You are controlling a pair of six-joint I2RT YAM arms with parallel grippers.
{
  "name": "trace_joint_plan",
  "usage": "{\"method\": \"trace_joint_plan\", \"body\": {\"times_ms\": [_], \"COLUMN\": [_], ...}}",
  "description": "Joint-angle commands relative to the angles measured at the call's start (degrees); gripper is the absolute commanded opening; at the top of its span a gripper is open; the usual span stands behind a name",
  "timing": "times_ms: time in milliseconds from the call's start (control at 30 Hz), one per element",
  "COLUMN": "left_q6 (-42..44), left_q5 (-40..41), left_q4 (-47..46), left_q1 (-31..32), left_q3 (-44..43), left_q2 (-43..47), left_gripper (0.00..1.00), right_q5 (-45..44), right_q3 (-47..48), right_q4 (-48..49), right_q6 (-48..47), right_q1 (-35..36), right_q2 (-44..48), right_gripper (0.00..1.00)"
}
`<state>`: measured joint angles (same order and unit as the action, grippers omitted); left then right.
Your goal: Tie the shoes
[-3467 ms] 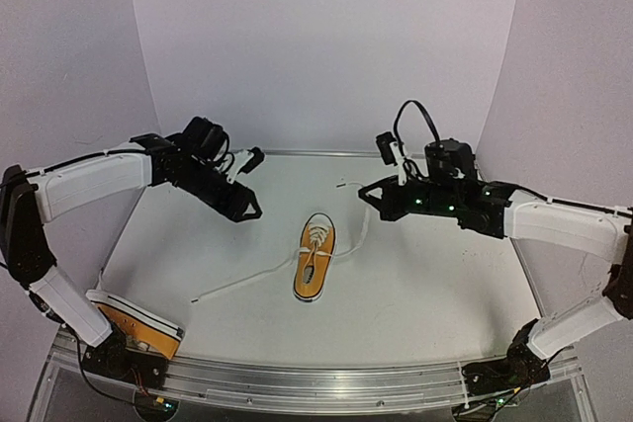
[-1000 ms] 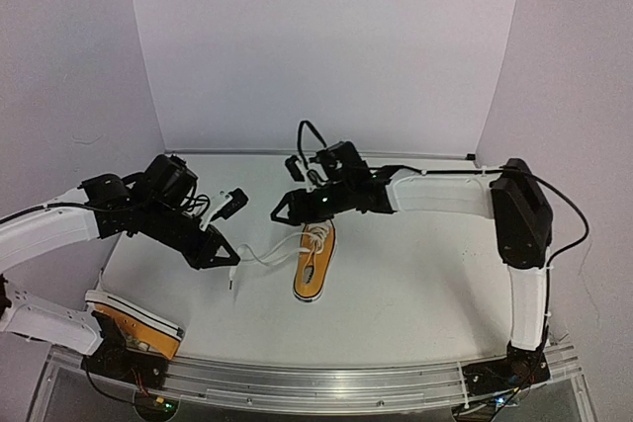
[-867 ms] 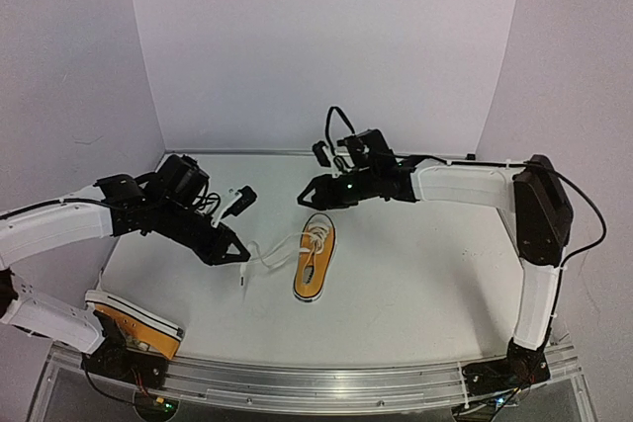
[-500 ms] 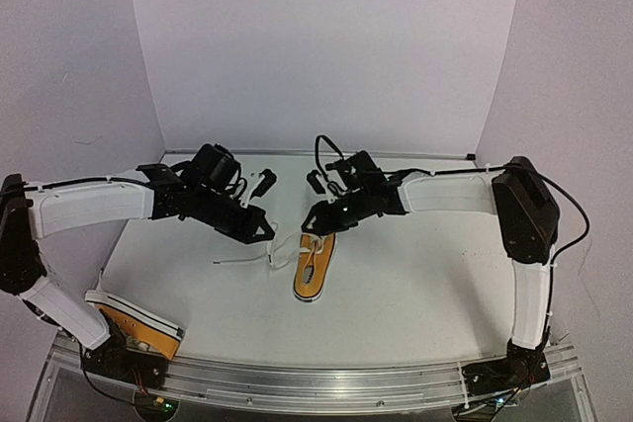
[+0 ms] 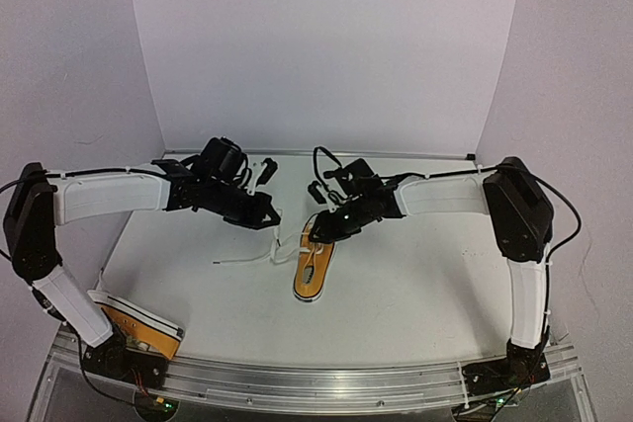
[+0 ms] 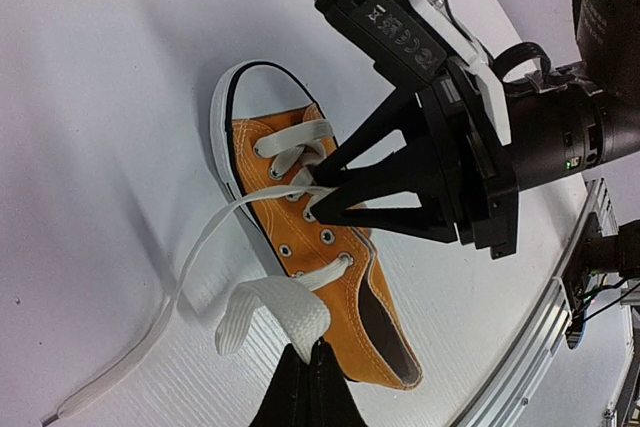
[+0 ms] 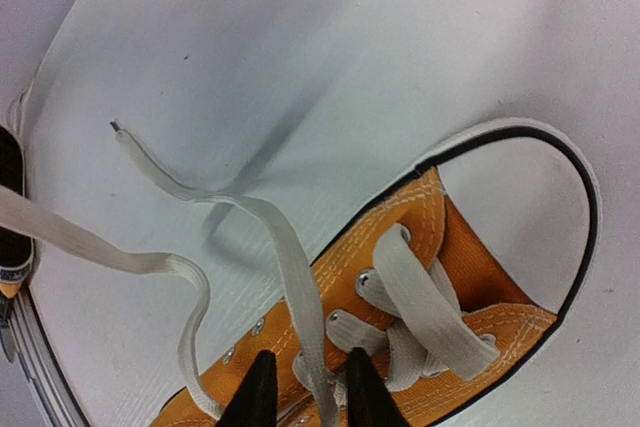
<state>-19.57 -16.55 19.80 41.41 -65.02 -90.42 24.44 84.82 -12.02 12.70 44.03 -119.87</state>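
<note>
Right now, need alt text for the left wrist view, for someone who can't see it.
The left gripper, at the bottom edge, pinches a folded white lace of an orange sneaker lying on a white table. The right gripper reaches in above, fingers apart around another strand.

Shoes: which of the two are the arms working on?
The central shoe, its lace pinched in the left fingers; the other shoe lies alone at the near-left edge.

Shoe (image 5: 313, 269) centre of table (image 5: 425, 284); second shoe (image 5: 134, 321) near-left (under left arm (image 5: 69, 301)); lace (image 5: 242, 259) leftward.
</note>
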Motion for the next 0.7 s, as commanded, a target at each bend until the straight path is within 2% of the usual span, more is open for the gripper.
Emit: {"method": "trace_joint_plan", "body": {"times_ms": [0, 100, 200, 500, 667], "left_q6": [-1.3, -4.0, -6.7, -10.0, -11.4], "left_q5": [-0.8, -1.9, -4.1, -6.2, -12.0], "left_q4": [-2.6, -3.9, -6.0, -5.7, -9.2], "left_q1": [-1.6, -4.3, -6.5, -6.9, -6.7], "left_q3": [-4.1, -4.8, -6.4, -19.3, -22.4], "left_q2": [-1.1, -2.4, -5.0, -19.1, -24.5], "left_gripper": [0.0, 0.0, 0.0, 0.0, 0.0], "right_q5": [-0.3, 0.8, 1.5, 2.2, 2.3], "right_q3": [0.8, 0.1, -0.8, -6.0, -8.2], "right_q4": [-1.5, -1.5, -1.0, 4.6, 6.4], "right_q6": [-1.6, -2.4, -3.7, -5.4, -6.4], "right_q1": [-0.1, 0.0, 0.2, 1.2, 1.3], "right_q2": [0.0, 1.8, 3.7, 8.8, 10.9], "right_gripper": [0.13, 0.04, 0.0, 0.0, 0.0]}}
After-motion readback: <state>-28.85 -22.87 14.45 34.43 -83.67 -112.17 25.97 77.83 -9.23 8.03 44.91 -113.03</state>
